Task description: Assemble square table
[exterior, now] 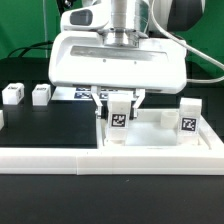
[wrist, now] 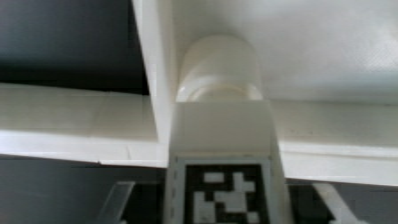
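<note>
The front border bar (exterior: 60, 158) lies just before the square tabletop slab (exterior: 158, 136), flat on the table (exterior: 50, 122), and straight over its corner at the exterior view's left the hand (exterior: 118, 100) pinches a tagged leg (exterior: 118, 120), long axis upright.

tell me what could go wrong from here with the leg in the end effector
1. The leg gripped by the end effector stands at a corner of the slab. The hole under it is hidden, so it may go in crooked and jam.
2. The other leg stands on the slab toward the exterior view's right. A wide sideways move might knock it.
</note>
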Controlling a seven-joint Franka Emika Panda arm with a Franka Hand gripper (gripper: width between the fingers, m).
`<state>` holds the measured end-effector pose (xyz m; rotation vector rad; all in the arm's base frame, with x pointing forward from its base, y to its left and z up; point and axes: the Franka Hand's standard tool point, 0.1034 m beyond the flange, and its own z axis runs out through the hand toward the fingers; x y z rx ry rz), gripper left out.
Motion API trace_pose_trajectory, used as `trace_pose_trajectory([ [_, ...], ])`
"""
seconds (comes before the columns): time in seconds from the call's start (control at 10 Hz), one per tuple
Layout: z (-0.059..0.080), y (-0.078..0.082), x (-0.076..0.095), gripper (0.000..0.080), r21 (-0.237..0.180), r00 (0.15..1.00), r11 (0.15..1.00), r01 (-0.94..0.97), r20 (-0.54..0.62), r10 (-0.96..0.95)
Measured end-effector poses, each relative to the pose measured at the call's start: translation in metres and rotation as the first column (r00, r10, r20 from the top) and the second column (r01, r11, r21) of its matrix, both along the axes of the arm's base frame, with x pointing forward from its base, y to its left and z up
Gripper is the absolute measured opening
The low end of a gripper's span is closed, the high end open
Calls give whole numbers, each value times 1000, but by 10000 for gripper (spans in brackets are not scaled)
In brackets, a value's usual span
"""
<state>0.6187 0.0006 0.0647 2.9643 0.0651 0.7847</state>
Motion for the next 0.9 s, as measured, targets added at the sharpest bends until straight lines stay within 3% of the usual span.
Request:
trace_pose_trajectory([
  [0.3,0,0,0,361,0,1000,1000,0,0,0],
  [0.4,0,0,0,495,0,1000,1000,0,0,0],
  [0.5,0,0,0,495,0,1000,1000,0,0,0],
  [0.6,0,0,0,620,0,1000,1000,0,0,0],
  [0.9,0,0,0,648,0,1000,1000,0,-1,0],
])
